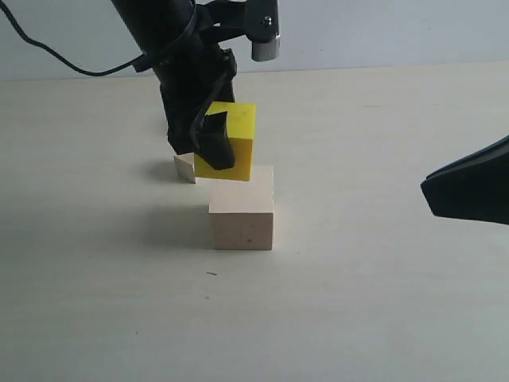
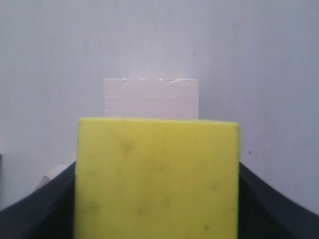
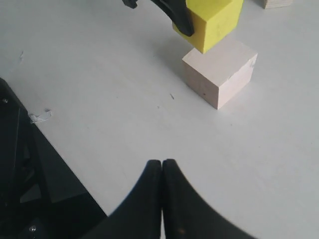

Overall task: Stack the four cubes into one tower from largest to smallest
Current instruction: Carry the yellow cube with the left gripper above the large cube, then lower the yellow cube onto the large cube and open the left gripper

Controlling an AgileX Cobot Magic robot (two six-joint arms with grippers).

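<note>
Exterior view has the left gripper (image 1: pixel 223 148) clamped on the mid-sized yellow cube (image 1: pixel 238 127), one dark finger across its near face. The cube hangs over the rear part of the large pale wooden cube (image 1: pixel 242 215), seemingly just above it and set a little back and to the left of centre.

To place it well, I judge the arm should bring the yellow cube forward and slightly right until it sits centred over the base. It should then square the cube's edges to the base (it looks faintly turned from this angle), lower it flat, and part the jaws only once it rests fully.

Coming steeply down from above, the left arm has its wrist pointing nearly straight at the table. A small pale cube (image 1: pixel 185 167) sits behind it, half hidden. High and well off to the right waits the right gripper (image 3: pixel 162 172), its fingertips pressed together on nothing.
</note>
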